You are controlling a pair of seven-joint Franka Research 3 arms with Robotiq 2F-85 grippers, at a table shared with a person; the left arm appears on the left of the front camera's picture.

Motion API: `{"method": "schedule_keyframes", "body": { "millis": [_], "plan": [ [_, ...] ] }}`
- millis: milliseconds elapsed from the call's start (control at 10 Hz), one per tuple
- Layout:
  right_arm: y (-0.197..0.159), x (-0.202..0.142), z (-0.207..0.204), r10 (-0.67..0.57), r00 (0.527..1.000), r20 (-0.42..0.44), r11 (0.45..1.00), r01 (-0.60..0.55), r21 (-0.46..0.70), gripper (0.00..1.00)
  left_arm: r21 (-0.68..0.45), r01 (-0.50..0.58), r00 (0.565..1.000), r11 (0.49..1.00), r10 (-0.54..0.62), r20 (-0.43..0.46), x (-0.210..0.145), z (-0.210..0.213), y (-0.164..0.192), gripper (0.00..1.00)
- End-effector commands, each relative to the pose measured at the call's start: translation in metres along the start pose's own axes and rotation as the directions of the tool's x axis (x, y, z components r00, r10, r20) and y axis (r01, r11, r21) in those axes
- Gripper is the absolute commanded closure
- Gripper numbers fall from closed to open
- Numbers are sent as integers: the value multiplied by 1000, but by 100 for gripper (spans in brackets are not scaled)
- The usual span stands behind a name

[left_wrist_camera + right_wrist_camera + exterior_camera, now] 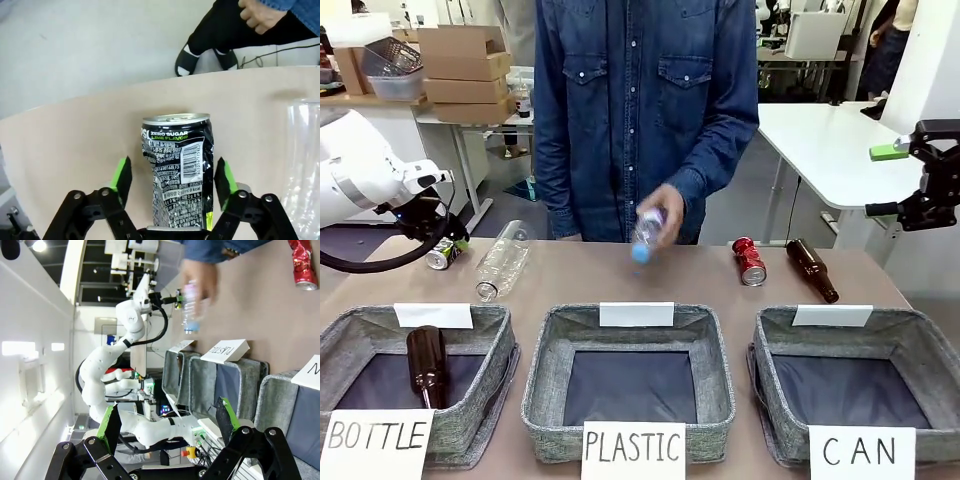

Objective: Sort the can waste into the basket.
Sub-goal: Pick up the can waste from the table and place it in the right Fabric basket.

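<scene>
Over at the tabletop's (620,285) far left, your left gripper (172,177) sits spread around the black can (176,145), not squeezing yet. Right gripper (886,181) hangs spread too, holding nothing. Red can (749,261) lies near a brown bottle (812,270), the CAN basket (920,325) looks empty, so both cans are left to sort.

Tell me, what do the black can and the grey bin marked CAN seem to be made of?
The black can looks like thin painted metal: bare silvery top rim, glossy print, creased dents in its wall. The CAN basket looks like woven grey fabric: matte, mottled, with soft, slightly sagging walls.
</scene>
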State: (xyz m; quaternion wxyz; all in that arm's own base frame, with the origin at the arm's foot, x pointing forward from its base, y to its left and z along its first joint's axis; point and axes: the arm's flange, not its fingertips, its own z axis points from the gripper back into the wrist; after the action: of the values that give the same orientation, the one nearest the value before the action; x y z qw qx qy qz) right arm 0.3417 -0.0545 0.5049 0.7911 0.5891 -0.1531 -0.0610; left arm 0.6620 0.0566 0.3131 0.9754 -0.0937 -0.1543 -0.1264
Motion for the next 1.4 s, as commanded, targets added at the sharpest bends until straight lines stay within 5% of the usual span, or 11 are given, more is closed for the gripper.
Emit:
{"method": "schedule_keyframes", "body": {
  "millis": [0,100,400,500,800,1100,1300],
  "plan": [
    [0,2,-2,27,1000,8,999,-27,26,0,37,-15,1000,999,15,-4,5,5,0,88],
    [0,2,-2,27,1000,8,999,-27,26,0,45,-11,1000,999,12,-3,5,5,2,100],
    [0,2,-2,27,1000,8,999,-27,26,0,65,-28,1000,997,28,10,4,8,4,93],
    [0,2,-2,27,1000,8,999,-27,26,0,71,-32,999,997,31,19,4,12,3,100],
    [0,2,-2,27,1000,8,999,-27,26,0,31,-70,995,997,68,76,0,45,2,100],
    [0,2,-2,27,1000,8,999,-27,26,0,-141,-69,976,988,96,195,-45,196,-23,100],
    [0,2,-2,27,1000,8,999,-27,26,0,-271,75,970,960,-6,244,-120,282,-45,100]
  ]
}}
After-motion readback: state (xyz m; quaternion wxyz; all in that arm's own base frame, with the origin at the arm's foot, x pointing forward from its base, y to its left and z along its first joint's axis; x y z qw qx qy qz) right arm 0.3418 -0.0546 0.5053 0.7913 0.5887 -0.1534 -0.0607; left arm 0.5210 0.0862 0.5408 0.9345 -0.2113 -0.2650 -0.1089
